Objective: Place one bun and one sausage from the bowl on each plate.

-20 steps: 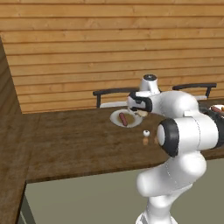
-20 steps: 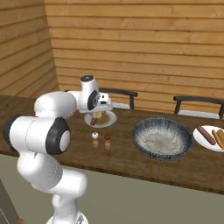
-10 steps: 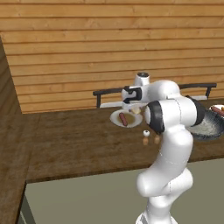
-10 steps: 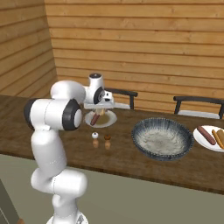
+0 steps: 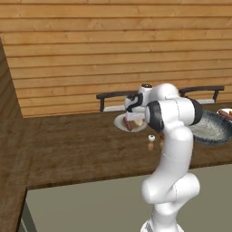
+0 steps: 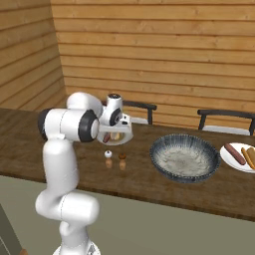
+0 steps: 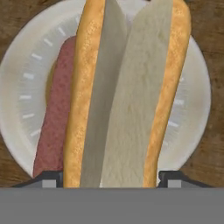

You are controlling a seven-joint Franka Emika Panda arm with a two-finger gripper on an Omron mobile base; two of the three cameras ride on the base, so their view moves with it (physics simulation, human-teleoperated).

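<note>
My gripper (image 7: 111, 179) is shut on the bun (image 7: 127, 92), a split hot-dog bun that runs lengthwise between both fingertips. Directly beneath it lies a white plate (image 7: 22, 87) with a dark red sausage (image 7: 54, 118) along the bun's left side. From the base cameras the gripper (image 5: 134, 110) (image 6: 122, 123) hovers just over this plate (image 5: 120, 122) (image 6: 125, 140) on the wooden table. The dark grey-blue bowl (image 5: 213, 129) (image 6: 185, 158) sits to the right, and its pale inside looks bare. A second plate (image 6: 228, 158) at the far right holds a sausage (image 6: 234, 153) and a bun (image 6: 247, 157).
Small salt and pepper shakers (image 5: 151, 141) (image 6: 108, 155) stand on the table just in front of the near plate. Two dark chairs (image 6: 141, 106) (image 6: 226, 115) are tucked in behind the table, against the wooden plank wall. The table's front edge lies close to my base.
My arm's elbow and upper links have swung up and straightened. The hand has moved forward and down over the near plate with the bun in it.
</note>
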